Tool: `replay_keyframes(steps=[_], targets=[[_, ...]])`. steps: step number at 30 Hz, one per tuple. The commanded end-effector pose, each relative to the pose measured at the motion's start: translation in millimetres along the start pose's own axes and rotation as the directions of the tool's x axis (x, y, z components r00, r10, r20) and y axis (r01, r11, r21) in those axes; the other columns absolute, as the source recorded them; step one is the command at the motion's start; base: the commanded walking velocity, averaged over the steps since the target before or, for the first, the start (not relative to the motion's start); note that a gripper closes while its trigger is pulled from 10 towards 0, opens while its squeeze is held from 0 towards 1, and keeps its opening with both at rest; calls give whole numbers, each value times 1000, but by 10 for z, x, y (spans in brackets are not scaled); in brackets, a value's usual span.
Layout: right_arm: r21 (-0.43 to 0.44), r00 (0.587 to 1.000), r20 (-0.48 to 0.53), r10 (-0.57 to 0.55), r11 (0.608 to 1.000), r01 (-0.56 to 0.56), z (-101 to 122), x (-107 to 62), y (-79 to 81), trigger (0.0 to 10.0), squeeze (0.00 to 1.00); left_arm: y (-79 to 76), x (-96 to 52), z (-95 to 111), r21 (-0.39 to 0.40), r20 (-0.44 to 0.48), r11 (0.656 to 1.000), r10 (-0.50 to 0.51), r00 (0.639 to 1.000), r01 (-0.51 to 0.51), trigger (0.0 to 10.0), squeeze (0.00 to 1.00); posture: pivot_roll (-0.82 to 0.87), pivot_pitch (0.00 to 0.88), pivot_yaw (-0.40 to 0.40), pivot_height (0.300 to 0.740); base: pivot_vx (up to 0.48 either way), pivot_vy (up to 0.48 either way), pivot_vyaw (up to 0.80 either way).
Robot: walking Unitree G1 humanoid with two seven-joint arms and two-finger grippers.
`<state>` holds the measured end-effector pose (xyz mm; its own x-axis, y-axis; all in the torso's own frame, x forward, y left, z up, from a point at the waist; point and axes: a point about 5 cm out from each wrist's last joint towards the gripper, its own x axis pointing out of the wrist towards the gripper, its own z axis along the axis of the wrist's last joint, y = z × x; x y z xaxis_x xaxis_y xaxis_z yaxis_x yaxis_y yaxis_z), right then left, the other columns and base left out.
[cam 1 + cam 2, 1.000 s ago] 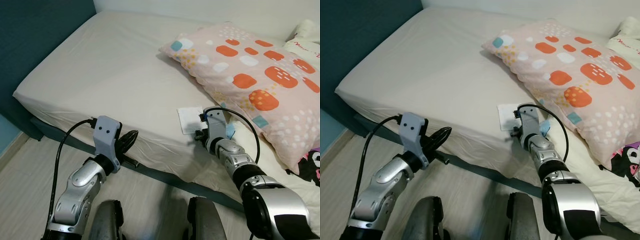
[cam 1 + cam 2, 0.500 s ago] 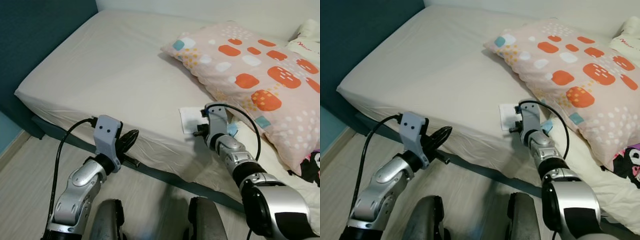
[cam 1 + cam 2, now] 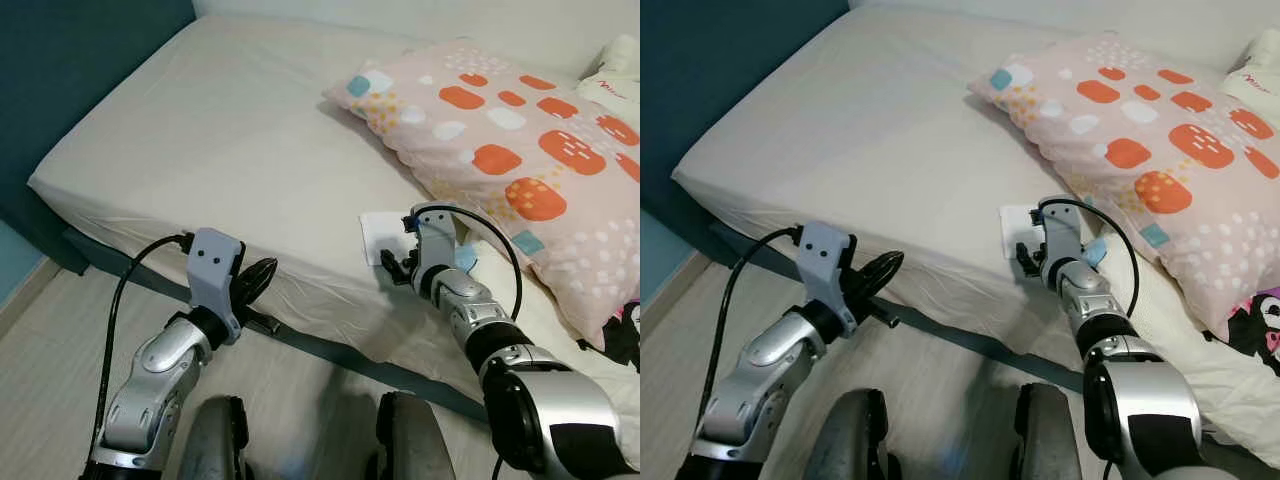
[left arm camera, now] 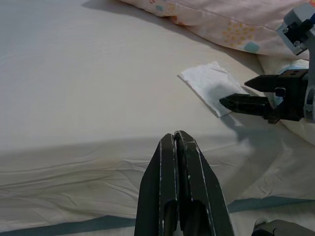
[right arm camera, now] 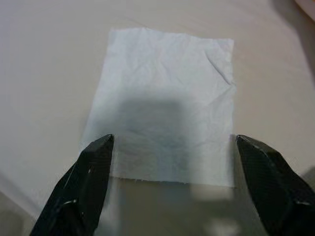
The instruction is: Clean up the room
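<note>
A white tissue (image 5: 165,103) lies flat on the beige bed sheet (image 3: 220,140), just in front of the patterned pillow (image 3: 500,130). My right gripper (image 5: 173,141) is open low over the tissue's near edge, one finger at each side of it, with nothing between them. The same tissue (image 3: 378,230) and right gripper (image 3: 392,265) are in the left eye view. My left gripper (image 4: 174,137) is shut and empty. It hovers by the mattress edge (image 3: 262,275), well left of the tissue.
A dark teal headboard (image 3: 80,60) borders the bed on the left, with pale wood floor (image 3: 50,340) below. A light blue object (image 3: 462,258) peeks out beside my right wrist. A white cushion (image 3: 615,75) and a dark printed item (image 3: 625,330) lie at the right.
The right gripper's fingers have spread apart at the tissue's near edge. The left arm has stayed put. The camera has shifted slightly.
</note>
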<state>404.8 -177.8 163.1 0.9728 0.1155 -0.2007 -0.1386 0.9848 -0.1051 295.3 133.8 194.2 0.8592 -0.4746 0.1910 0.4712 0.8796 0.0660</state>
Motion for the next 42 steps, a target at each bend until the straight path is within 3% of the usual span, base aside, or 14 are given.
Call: replay_keyframes(steps=[1,2,3,9,16,28,29,30,31,33,34,42], targets=[[37,998,-56,-10,999,12,-161,-20,12,10000,820,-3,-64,-37,19,-34,1000,0,999,0,10000,0,138,437,-19,587,0,0,0],[37,998,-56,-10,999,12,-161,-20,12,10000,820,-3,-64,-37,19,-34,1000,0,999,0,10000,0,138,437,-19,587,0,0,0],[50,998,-61,-12,999,15,-177,-23,9,10000,0,-3,-70,-30,21,-34,1000,1,999,0,10000,0,149,438,-18,587,0,0,0],[119,997,-66,-28,992,36,-218,-31,2,10000,0,19,-106,-1,35,-40,999,8,999,-7,10000,0,182,437,-16,587,0,0,0],[133,998,-64,-17,991,25,-207,-19,47,10000,0,25,-126,12,39,-44,999,4,999,-2,10000,0,190,436,-15,587,0,0,0],[18,983,-184,-4,1000,7,-358,-35,106,9882,0,8,-115,10,38,-56,999,-9,998,11,10000,0,193,435,-13,587,0,0,0],[16,983,-185,-7,1000,10,-359,-35,104,8235,0,8,-114,10,37,-56,999,-8,998,10,10000,0,193,435,-13,587,0,0,0],[16,983,-185,-7,1000,10,-359,-35,104,8235,0,8,-114,10,37,-56,999,-8,998,10,10000,0,193,435,-13,587,0,0,0],[14,983,-186,-8,1000,11,-359,-35,103,3647,0,10,-112,9,37,-56,999,-8,998,10,10000,0,192,434,-13,587,0,0,0],[13,982,-186,-13,1000,16,-359,-35,98,3647,0,10,-111,9,38,-57,999,-8,998,10,10000,0,192,434,-13,587,0,0,0],[15,983,-185,-20,1000,23,-356,-36,89,0,0,11,-106,10,39,-56,999,-8,998,11,10000,0,190,431,-12,587,0,0,0],[19,985,-173,-25,999,29,-319,-30,71,0,0,-35,-79,60,19,-25,999,-44,999,45,10000,0,185,427,-13,587,0,0,0]])
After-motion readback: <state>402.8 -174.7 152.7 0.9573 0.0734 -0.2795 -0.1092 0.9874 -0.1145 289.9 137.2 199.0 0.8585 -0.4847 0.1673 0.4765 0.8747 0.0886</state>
